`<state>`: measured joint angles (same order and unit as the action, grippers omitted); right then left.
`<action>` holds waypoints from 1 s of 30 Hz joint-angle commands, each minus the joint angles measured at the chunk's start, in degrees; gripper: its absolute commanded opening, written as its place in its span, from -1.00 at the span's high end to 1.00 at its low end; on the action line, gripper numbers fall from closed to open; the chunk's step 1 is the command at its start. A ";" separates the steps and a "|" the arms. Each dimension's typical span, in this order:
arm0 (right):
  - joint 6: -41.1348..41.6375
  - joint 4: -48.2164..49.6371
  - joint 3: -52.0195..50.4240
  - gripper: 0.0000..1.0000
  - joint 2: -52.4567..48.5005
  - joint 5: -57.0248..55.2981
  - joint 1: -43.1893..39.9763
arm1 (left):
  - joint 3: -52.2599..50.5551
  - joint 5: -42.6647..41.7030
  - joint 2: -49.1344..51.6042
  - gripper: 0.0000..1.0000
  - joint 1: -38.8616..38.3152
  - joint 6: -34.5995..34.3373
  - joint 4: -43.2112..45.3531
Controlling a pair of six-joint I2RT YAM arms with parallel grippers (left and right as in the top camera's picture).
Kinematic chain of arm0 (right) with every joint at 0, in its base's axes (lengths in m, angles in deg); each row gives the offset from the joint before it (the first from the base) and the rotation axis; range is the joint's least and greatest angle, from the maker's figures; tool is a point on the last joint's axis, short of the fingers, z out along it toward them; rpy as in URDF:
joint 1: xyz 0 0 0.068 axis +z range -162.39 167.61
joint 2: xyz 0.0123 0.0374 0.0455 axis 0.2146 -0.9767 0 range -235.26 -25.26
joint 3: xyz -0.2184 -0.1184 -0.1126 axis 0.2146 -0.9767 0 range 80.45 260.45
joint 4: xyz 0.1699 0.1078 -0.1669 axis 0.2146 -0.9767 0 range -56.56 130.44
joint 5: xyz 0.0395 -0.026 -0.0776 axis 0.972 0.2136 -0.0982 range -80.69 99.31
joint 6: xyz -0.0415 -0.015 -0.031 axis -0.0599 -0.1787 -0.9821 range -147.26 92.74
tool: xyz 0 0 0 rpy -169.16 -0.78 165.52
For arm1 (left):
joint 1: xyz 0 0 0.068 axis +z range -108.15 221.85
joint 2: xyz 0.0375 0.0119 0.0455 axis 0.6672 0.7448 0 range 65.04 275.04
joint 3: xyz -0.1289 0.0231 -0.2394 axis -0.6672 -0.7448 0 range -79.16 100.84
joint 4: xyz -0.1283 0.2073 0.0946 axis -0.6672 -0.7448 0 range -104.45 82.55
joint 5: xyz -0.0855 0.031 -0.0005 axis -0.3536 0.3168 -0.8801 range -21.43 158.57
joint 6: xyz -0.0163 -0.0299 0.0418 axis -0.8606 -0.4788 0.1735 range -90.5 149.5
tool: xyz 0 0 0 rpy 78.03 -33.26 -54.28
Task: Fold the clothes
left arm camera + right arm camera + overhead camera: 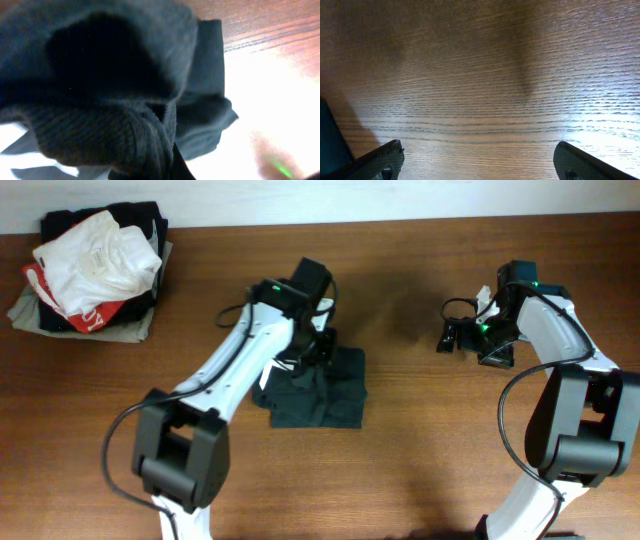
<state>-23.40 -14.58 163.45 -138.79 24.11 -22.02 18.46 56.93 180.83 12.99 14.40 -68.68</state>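
White arms, black joints, cables

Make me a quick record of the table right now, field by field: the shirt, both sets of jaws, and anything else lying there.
garment: dark teal-grey T-shirt, bunched into a rough block near the table's centre
left jaws: shut on the T-shirt's upper edge; dark fabric fills the left wrist view
right jaws: wide open, empty, over bare wood to the shirt's right
table: brown wood
other items: pile of clothes in the far left corner, white garment on top, red garment under it
fold status: not yet neat
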 commanded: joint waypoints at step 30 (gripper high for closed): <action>-0.24 0.02 -0.37 -0.97 -0.31 -0.50 -0.15 | 2.36 -3.54 0.68 -0.15 -5.25 1.22 -1.38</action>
<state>-23.43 -14.58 163.45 -138.79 24.11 -22.02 21.80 54.00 182.89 10.39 14.23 -72.09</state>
